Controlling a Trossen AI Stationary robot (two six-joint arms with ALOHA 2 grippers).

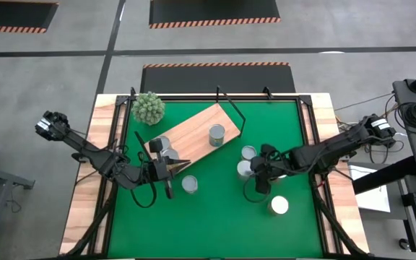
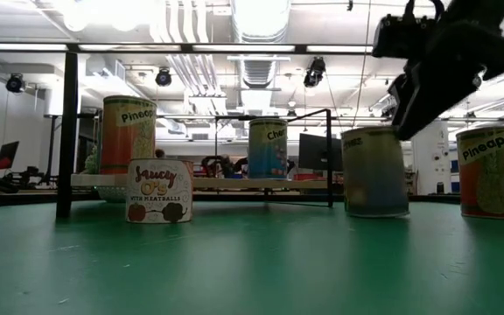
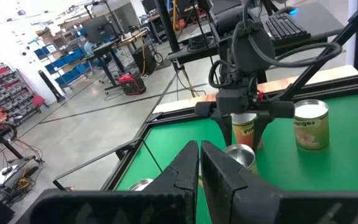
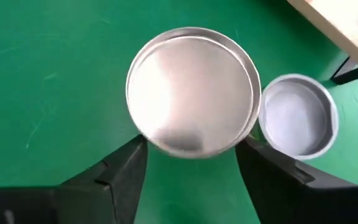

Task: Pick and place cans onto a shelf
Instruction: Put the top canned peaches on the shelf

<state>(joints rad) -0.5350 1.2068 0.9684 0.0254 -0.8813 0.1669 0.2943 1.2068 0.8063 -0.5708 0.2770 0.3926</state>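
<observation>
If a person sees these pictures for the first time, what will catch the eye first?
Most striking is the right gripper, open and hanging straight above a shiny can top on the green mat. Next comes the slanted wooden shelf with three cans standing on it, and the spiky green plant at its far corner. The left gripper, shut, waits near the shelf's front edge.

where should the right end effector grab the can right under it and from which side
Take the can by its round side wall, coming straight down from above. It stands upright with its flat silver top facing the right end effector, whose open fingers are still at its near edge. A second can sits close beside it, so keep one finger in the narrow gap between them.
</observation>
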